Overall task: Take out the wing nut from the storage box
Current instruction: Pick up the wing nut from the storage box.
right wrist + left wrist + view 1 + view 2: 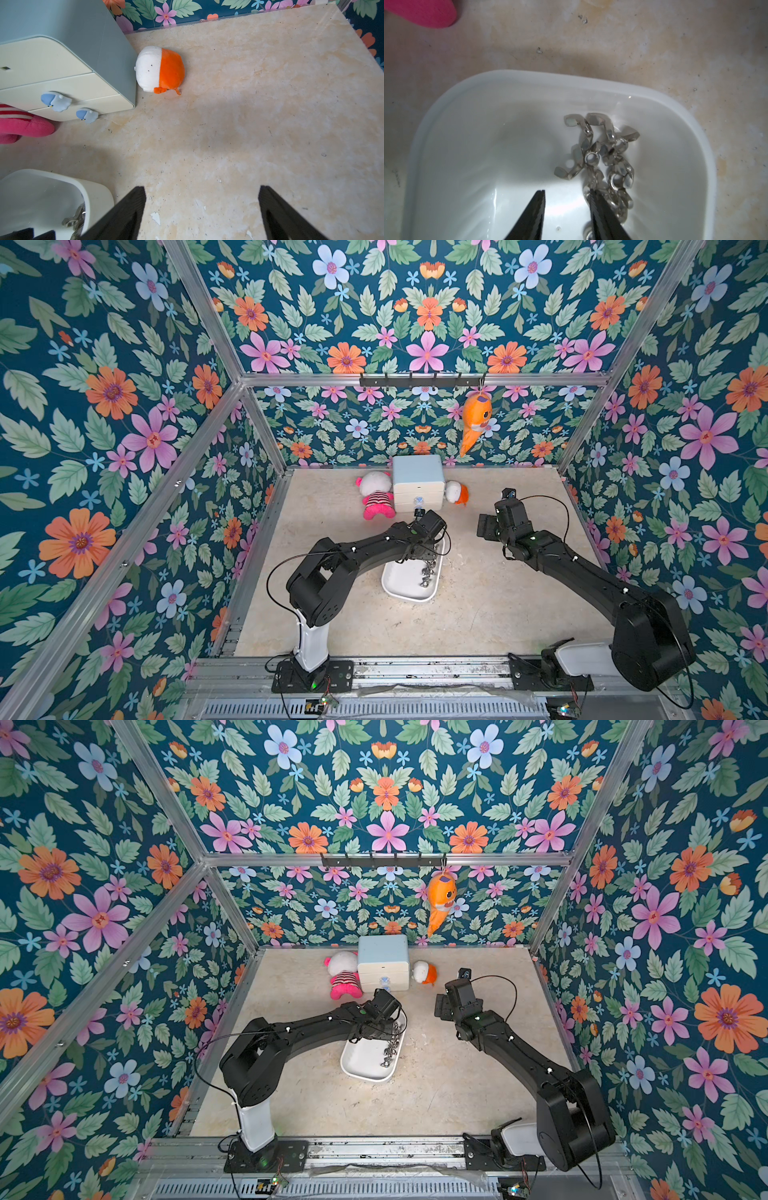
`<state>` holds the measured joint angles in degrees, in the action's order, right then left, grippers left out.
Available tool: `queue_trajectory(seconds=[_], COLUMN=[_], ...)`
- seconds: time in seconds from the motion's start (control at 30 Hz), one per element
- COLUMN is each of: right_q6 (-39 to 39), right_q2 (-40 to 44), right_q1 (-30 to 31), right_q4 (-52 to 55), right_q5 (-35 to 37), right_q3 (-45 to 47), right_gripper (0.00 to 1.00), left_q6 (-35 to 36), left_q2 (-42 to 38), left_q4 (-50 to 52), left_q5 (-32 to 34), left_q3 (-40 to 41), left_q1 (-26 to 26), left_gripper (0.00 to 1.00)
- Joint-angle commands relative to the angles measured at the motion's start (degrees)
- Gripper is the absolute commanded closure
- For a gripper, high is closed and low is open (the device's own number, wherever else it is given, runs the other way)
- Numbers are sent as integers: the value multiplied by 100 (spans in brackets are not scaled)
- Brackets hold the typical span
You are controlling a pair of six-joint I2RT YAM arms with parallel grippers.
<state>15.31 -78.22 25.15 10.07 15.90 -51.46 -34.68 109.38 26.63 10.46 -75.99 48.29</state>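
The storage box (529,76) is a shallow white tray on the beige floor, seen in both top views (399,593) (357,1073). Several shiny wing nuts (589,159) lie heaped along one side of it (426,572). My left gripper (566,190) reaches down inside the box, jaws part-way open with white floor and part of a wing nut between them. One finger (600,207) rests against a wing nut on its outer side. My right gripper (202,187) hangs wide open and empty above bare floor, beside the box's corner (97,193).
At the back stands a small drawer cabinet (417,483) with a pale-blue top. A pink plush (376,497) lies at its left and an orange-white plush (457,491) at its right. An orange fish toy (476,418) hangs from the wall rail.
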Motion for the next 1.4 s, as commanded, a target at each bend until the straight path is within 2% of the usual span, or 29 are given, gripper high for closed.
queue_trajectory(seconds=[0.0,0.33,0.83,1.37], right_q6=[33,51,104,130], right_q2=[43,21,24,42], right_q1=[-34,-65,-73,-106], right_q4=[-31,-53,-84,-92], right_q5=[-8,27,31,13], right_q3=[8,31,110,141], right_gripper=[9,9,9,9], left_q6=[13,83,189,198], left_q2=[98,204,427,476], left_q4=[79,9,-44,20], left_q5=[114,-42,-15,65], left_q3=[-65,-115,-283,-244], left_q1=[-21,-26,-30,-26], left_gripper=[61,72,81,82])
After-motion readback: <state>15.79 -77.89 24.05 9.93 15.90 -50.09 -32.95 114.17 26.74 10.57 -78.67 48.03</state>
